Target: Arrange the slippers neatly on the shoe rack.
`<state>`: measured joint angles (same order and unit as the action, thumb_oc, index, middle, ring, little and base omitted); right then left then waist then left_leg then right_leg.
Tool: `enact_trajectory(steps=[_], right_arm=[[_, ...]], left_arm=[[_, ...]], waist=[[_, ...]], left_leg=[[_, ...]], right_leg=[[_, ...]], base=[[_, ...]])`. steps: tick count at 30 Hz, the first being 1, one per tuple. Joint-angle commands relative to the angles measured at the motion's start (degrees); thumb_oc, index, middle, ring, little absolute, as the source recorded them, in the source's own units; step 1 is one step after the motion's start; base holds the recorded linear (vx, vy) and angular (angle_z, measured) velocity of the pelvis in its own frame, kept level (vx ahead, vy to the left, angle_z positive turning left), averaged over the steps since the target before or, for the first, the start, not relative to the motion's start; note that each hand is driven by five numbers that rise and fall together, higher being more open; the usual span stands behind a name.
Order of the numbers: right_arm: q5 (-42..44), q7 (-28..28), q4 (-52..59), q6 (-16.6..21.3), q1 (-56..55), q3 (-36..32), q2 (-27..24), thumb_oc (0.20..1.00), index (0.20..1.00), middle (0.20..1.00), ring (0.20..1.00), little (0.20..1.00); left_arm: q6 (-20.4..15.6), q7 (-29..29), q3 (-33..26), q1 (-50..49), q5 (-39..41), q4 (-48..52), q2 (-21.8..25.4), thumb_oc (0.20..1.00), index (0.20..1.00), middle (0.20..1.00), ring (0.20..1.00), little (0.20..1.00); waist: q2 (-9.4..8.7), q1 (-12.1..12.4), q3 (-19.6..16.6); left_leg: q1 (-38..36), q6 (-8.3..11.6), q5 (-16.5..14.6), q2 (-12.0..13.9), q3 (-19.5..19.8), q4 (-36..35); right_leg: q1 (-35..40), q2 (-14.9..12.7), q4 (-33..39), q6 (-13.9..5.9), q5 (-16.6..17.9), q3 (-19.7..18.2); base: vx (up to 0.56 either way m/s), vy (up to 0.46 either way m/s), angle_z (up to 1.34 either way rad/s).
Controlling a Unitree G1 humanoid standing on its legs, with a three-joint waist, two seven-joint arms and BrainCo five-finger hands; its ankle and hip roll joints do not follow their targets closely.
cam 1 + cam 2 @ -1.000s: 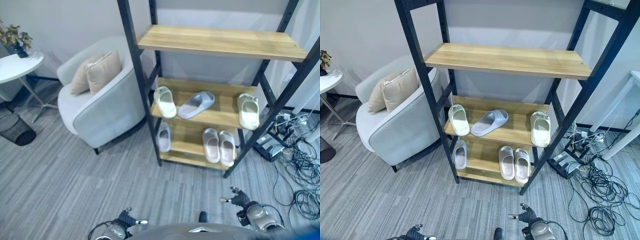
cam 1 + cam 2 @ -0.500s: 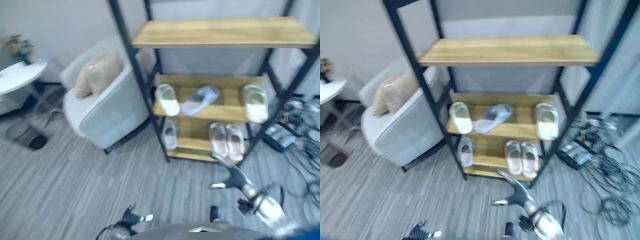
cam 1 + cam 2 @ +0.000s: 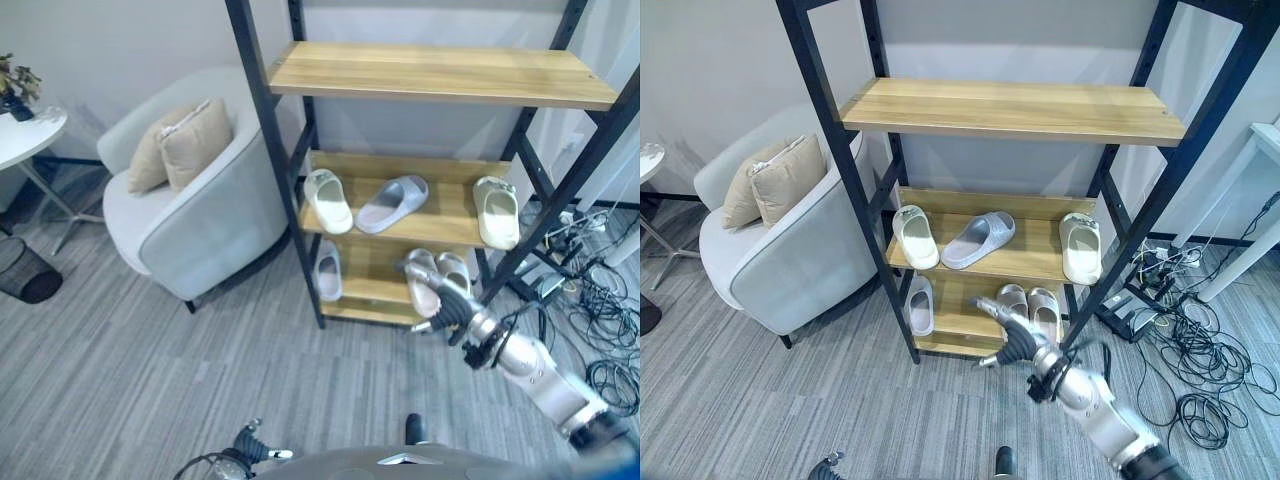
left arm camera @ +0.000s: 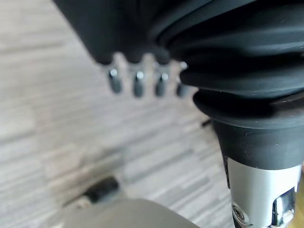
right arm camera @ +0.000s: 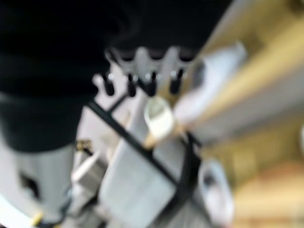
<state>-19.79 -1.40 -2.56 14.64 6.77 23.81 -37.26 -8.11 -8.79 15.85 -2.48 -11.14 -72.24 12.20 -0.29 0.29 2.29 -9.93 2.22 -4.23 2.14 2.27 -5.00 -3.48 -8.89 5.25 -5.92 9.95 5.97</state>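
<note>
**Right hand reaching toward the pair on the bottom shelf**

The right hand (image 3: 448, 302) is extended toward the shoe rack (image 3: 268, 150), its fingers (image 3: 425, 275) straight and apart, holding nothing; the thumb juts out to one side. Just beyond the fingertips, on the bottom shelf (image 3: 372, 292), lies a pair of pale slippers (image 3: 452, 272) side by side, partly hidden by the hand. Whether the fingertips touch the nearer one cannot be told. Farther along the same shelf, on the thumb side, a single grey slipper (image 3: 328, 271) lies alone. On the middle shelf (image 3: 438, 222), above the fingers, sit three more: a cream slipper (image 3: 328, 200), a grey slipper (image 3: 392, 204) turned askew, and another cream slipper (image 3: 497, 211) well apart at the far end. The top shelf (image 3: 430, 75) carries nothing. The left hand (image 4: 142, 80) hangs low over the floor, fingers straight and relaxed, idle.

Judged from this layout, the step in hand is a reach for the bottom pair or a nudge to square it. To do it well, the fingers should enter low and level above the middle shelf's edge, close over one slipper's strap rather than its sole, and avoid pushing its neighbour backward. The askew grey slipper and the separated cream ones likely need pairing next.
</note>
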Motion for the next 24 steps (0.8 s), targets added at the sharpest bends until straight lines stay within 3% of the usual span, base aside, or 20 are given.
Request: enact_trajectory(steps=[1,4,5,9,12,16,17,24], right_arm=[[-4.21,-8.52,-2.81,-0.27,7.55,-2.44,0.59,1.0,1.0,1.0,1.0,1.0],[-6.42,-11.95,-6.86,-1.73,12.79,-2.2,0.22,1.0,1.0,1.0,1.0,1.0],[-6.51,-13.89,-14.64,-3.28,19.5,-1.02,0.63,1.0,1.0,1.0,1.0,1.0],[-0.43,-17.27,-27.81,-4.96,30.47,1.56,4.11,1.0,1.0,1.0,1.0,1.0],[1.79,-19.29,-37.59,-6.11,38.83,3.41,3.01,1.0,1.0,1.0,1.0,1.0],[3.93,-20.18,-41.67,-6.32,43.61,4.07,2.12,1.0,1.0,1.0,1.0,1.0],[6.05,-21.45,-46.99,-7.11,49.47,5.06,0.52,1.0,1.0,1.0,1.0,1.0],[8.18,-26.09,-52.92,-7.59,56.62,5.55,-1.97,1.0,1.0,1.0,1.0,1.0]], left_arm=[[-1.23,-0.82,2.91,3.21,-2.89,-2.66,-0.07,1.0,1.0,1.0,1.0,1.0],[-1.15,-0.93,3.81,3.52,-3.17,-2.0,0.23,1.0,1.0,1.0,1.0,1.0],[-1.54,-1.23,6.5,3.76,-4.24,-0.79,0.71,1.0,1.0,1.0,1.0,1.0],[-1.43,-1.95,9.44,5.66,-3.57,-0.94,1.09,1.0,1.0,1.0,1.0,1.0],[-2.0,-3.11,11.14,7.56,-2.39,-0.74,1.49,1.0,1.0,1.0,1.0,1.0],[-2.38,-3.64,11.88,9.06,-1.93,-0.93,1.79,1.0,1.0,1.0,1.0,1.0],[-2.51,-4.5,12.81,10.64,-1.14,-1.52,2.16,1.0,1.0,1.0,1.0,1.0],[-3.06,-6.92,13.77,12.09,0.19,-1.87,1.72,1.0,1.0,1.0,1.0,1.0]], waist=[[-1.73,1.79,1.66],[-1.84,2.51,2.48],[-1.93,3.78,3.43],[-2.23,5.47,5.67],[-2.47,6.76,8.26],[-2.52,6.98,9.44],[-2.48,7.39,11.23],[-1.78,7.87,12.72]], left_leg=[[4.85,0.33,-1.45,1.01,1.64,3.36],[5.68,0.34,-1.4,0.99,1.86,3.71],[7.15,0.34,-1.11,0.7,2.44,4.13],[10.91,0.35,-0.52,0.25,3.57,5.63],[15.16,0.48,0.26,-0.33,4.69,7.14],[17.89,0.56,0.66,-0.7,5.26,8.15],[20.64,0.63,1.31,-1.11,5.79,8.76],[25.08,0.83,2.1,-1.77,6.26,9.47]], right_leg=[[5.38,-1.21,-6.24,-2.73,-13.04,0.19],[5.07,-1.21,-6.25,-2.68,-12.99,0.41],[4.26,-1.14,-6.29,-2.61,-12.85,0.75],[1.83,-1.37,-6.66,-2.44,-12.27,1.15],[-1.17,-1.7,-7.23,-2.39,-11.57,1.61],[-3.32,-1.92,-7.7,-2.4,-11.09,1.61],[-5.44,-2.23,-8.0,-2.39,-10.48,1.62],[-8.8,-2.75,-7.97,-2.49,-9.55,1.27]], base=[[0.0,0.0,0.0],[-0.02,0.005,0.06],[-0.08,0.007,0.11],[-0.09,0.009,0.21],[-0.13,0.013,0.16],[-0.08,0.021,0.2],[-0.05,0.031,0.06],[0.0,0.031,0.03]])
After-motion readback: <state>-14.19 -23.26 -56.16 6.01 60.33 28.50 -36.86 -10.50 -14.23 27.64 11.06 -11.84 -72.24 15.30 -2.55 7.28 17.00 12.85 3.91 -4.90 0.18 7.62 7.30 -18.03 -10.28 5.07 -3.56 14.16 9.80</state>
